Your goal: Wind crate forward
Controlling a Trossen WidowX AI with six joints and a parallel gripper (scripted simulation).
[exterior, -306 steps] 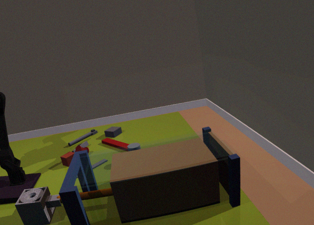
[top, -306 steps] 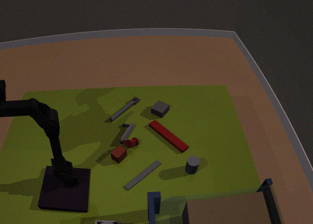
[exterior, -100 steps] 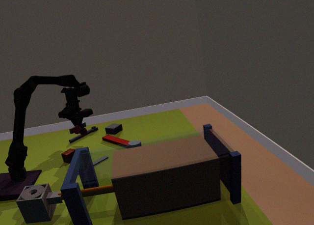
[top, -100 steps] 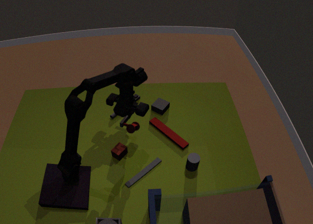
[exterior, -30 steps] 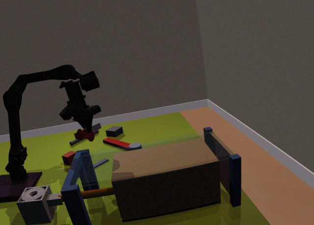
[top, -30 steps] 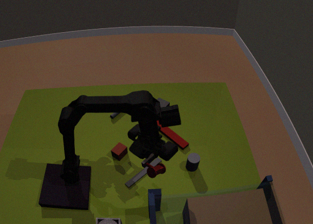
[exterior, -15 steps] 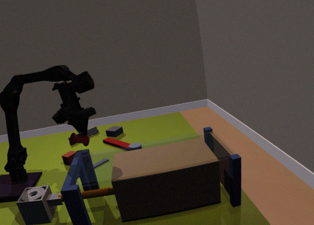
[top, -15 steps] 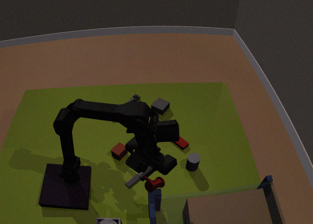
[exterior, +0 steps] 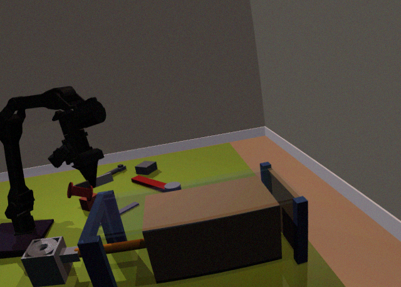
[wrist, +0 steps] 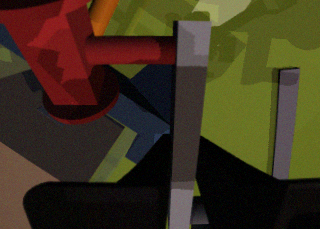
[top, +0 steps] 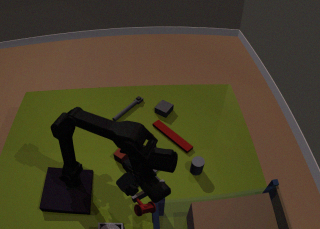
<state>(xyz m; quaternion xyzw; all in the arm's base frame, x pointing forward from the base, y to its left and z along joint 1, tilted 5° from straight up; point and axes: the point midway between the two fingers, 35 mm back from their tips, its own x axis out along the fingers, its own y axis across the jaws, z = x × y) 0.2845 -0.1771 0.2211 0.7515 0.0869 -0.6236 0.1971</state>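
My gripper [exterior: 93,183] [wrist: 180,141] is shut on the grey bar of the winch handle [top: 139,194] [exterior: 104,179] [wrist: 190,99], holding it in the air. Its red spool-shaped knob [top: 144,209] [exterior: 79,192] [wrist: 65,54] sticks out to one side. The square key cannot be made out. The winch [exterior: 48,269] [top: 111,227] stands lower and nearer the camera, its round top hole [exterior: 44,247] uncovered. An orange strap [exterior: 124,245] [wrist: 106,6] runs to the crate [top: 232,213] [exterior: 210,245], which sits flat. A gap separates its front from the blue frame [exterior: 105,264] [top: 155,218].
A red block [top: 119,155] [exterior: 86,203] and a flat grey bar [exterior: 130,207] [wrist: 286,124] lie below the arm. Farther off are a red bar [top: 172,136], a grey cylinder [top: 197,167], a grey block [top: 164,108] and a rod tool [top: 126,110].
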